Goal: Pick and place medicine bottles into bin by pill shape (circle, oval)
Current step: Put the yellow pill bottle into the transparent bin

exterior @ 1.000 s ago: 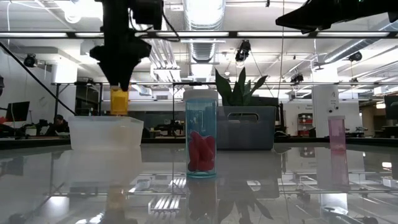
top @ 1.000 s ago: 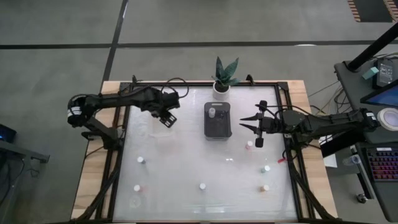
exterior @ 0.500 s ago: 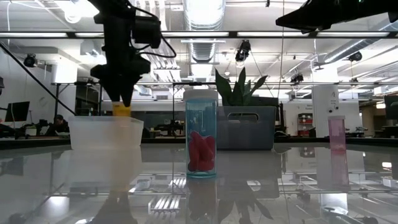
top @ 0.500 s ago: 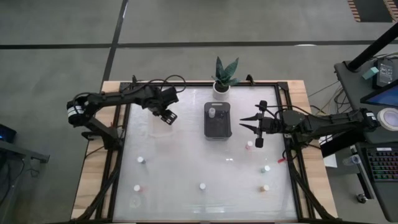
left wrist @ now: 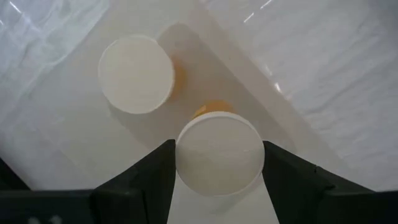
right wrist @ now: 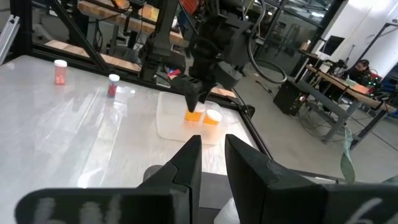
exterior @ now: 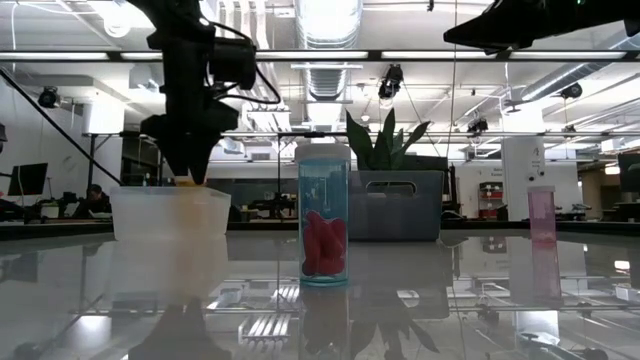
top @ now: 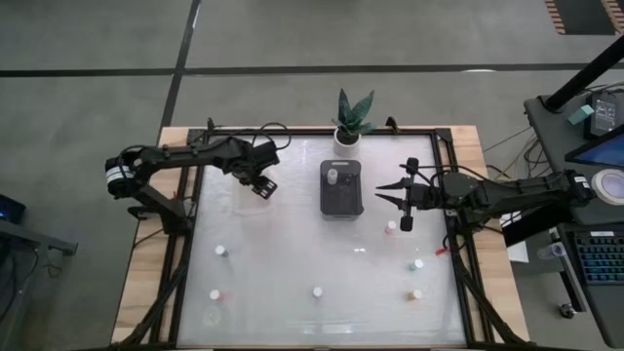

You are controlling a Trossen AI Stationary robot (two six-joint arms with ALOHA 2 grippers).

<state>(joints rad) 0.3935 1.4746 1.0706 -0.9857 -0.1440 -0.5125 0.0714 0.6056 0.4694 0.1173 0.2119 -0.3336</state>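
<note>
My left gripper (top: 261, 183) is at the table's far left, shut on an orange white-capped medicine bottle (left wrist: 217, 152) and lowered into a translucent white bin (exterior: 170, 212). A second orange bottle (left wrist: 137, 74) stands in that bin beside it. My right gripper (top: 382, 193) is open and empty, level above the table just right of a dark bin (top: 341, 190) that holds one bottle (top: 332, 177). Several more bottles stand on the table, among them a bluish one with red pills (exterior: 323, 215) and a pinkish one (exterior: 541, 215). My left gripper pinches the bottle between its two fingers at the sides of its white cap (left wrist: 186, 163). The fingers come from above, pointing down. The bottle hangs upright inside the translucent bin; whether its base rests on the bin's floor I cannot tell.
A potted green plant (top: 351, 117) stands at the far edge behind the dark bin. Loose bottles stand at the near left (top: 214, 293), near middle (top: 317, 291) and right (top: 417, 263). A dark frame runs around the table.
My left gripper has gone down with the orange bottle, still shut on it. The bottle, which hung above the translucent bin's rim, is now sunk behind the bin's wall. The right arm has kept still.
</note>
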